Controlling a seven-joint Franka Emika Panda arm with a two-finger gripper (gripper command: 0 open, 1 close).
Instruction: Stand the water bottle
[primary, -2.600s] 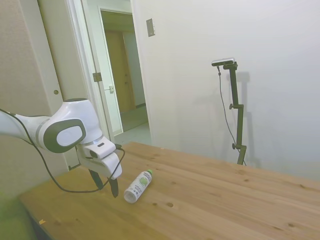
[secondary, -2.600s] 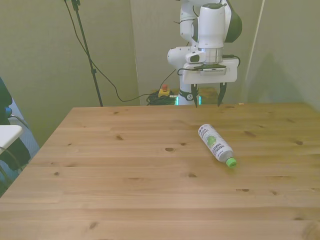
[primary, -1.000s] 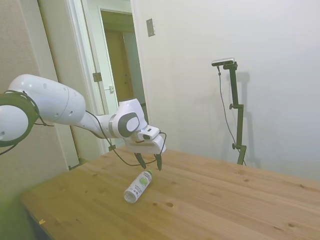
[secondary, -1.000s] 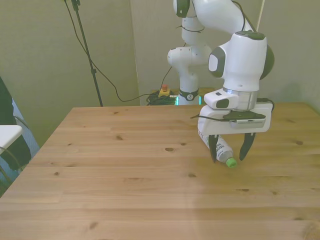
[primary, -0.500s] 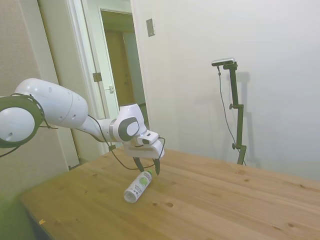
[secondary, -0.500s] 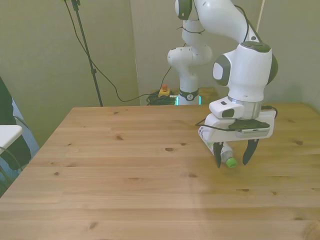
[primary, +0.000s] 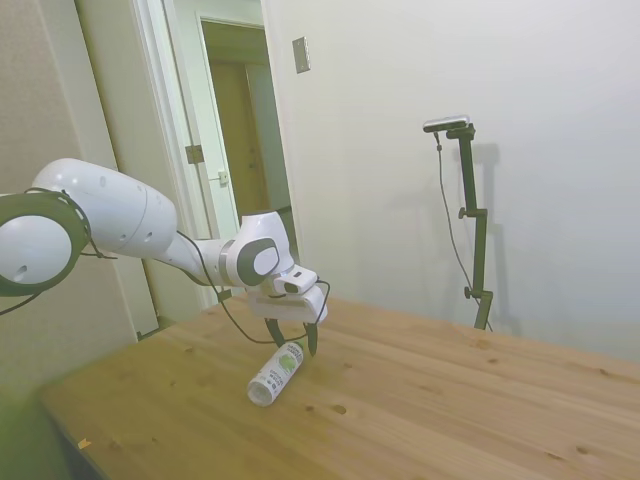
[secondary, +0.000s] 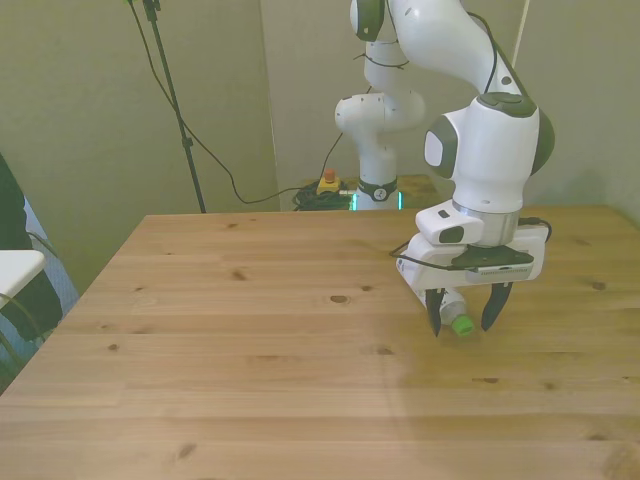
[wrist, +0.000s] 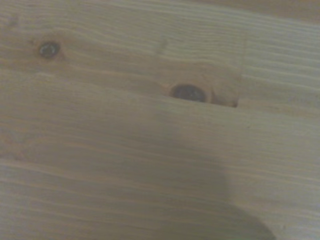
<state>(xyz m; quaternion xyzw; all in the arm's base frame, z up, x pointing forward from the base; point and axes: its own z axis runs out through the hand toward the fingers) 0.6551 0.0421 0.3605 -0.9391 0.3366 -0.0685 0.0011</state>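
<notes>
Pincer: your pincer (secondary: 467, 311) had dropped lower than half a second earlier, jaws open astride the green cap, gripping nothing.
Bottle: the water bottle (primary: 277, 372) lay flat on the tabletop (secondary: 250, 380), right of frame centre.
Meaning: closing came next.

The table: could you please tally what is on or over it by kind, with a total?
Water bottle: 1, lying on its side on the table
Gripper: 1, open, astride the bottle's green-capped end
Total: 2
</notes>
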